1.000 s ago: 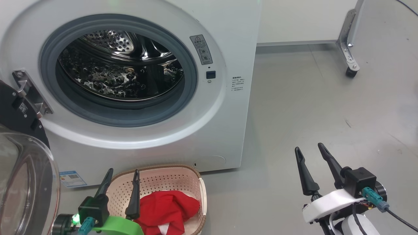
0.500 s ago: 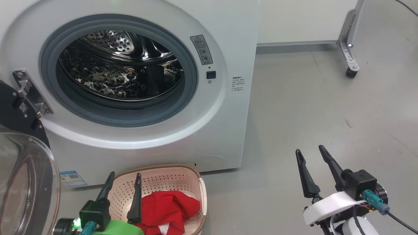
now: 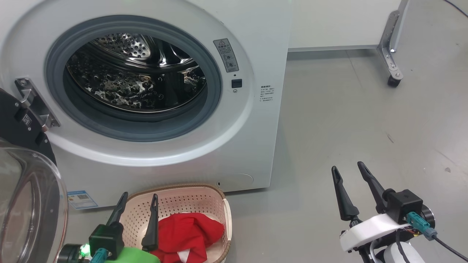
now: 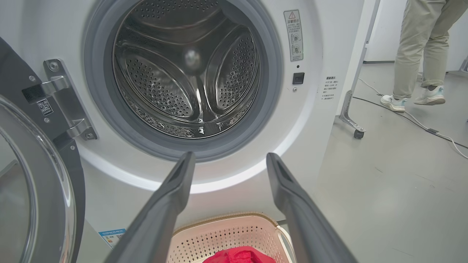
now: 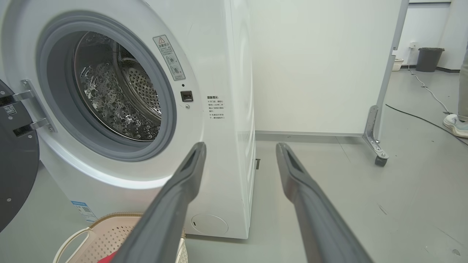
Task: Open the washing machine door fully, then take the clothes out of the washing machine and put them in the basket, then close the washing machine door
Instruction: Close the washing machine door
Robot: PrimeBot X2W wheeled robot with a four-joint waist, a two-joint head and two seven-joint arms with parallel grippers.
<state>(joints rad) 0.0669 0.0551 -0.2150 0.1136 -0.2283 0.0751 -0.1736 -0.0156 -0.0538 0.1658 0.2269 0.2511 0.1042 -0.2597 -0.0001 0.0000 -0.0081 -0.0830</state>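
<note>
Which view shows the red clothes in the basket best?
Head view: the bright red fabric clothes lie piled in the cream perforated plastic basket. Left wrist view catches their top; right wrist view, a red sliver.

left pincer (image 3: 140, 194): two long dark fingers spread wide, empty, pointing up at the head view's lower left | left wrist: bright green curved cuff (image 3: 137, 255), small green light (image 3: 85, 250) lit | right pincer (image 3: 346, 166): dark fingers equally parted, empty, leaning slightly left, lower right | right wrist: white curved cuff (image 3: 365, 230), teal plug (image 3: 416, 220) with black cable (image 3: 449, 246)
</note>
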